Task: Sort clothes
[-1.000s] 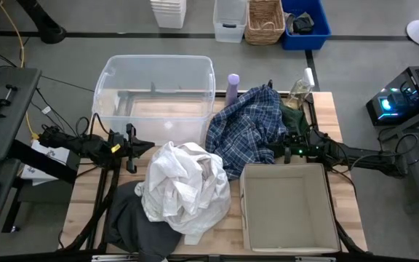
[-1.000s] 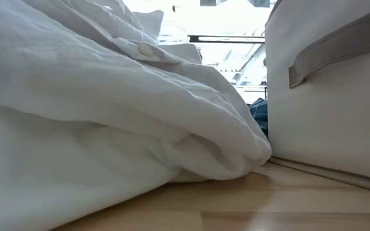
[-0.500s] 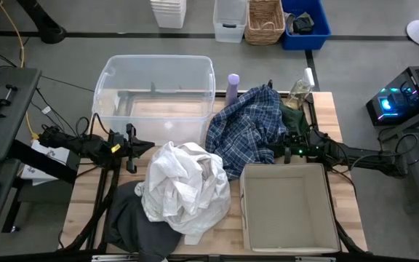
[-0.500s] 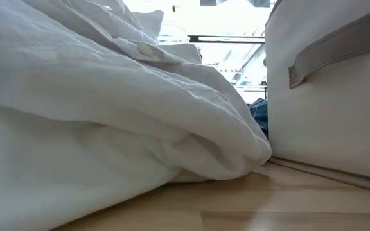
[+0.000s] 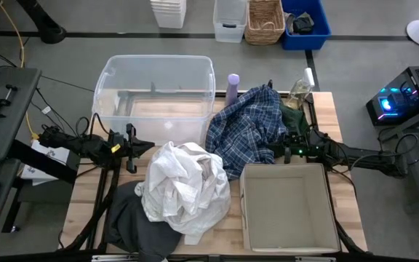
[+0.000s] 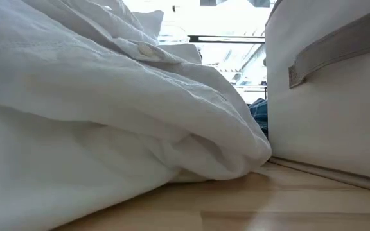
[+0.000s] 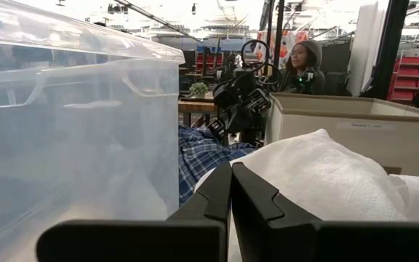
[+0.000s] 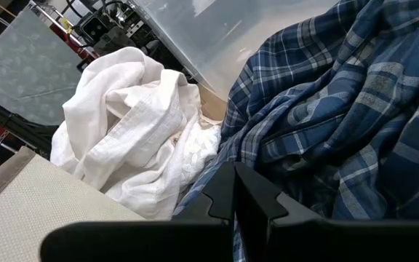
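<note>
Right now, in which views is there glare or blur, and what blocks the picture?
Low view: the white garment fills the near field, soft; windows behind are overexposed. Left wrist view: the clear bin shows bright reflections. High view: even light, no strong shadows on the table.

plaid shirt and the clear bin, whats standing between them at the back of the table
A lilac bottle stands upright between the clear bin and the blue-and-white plaid shirt, seen in the high view.
</note>
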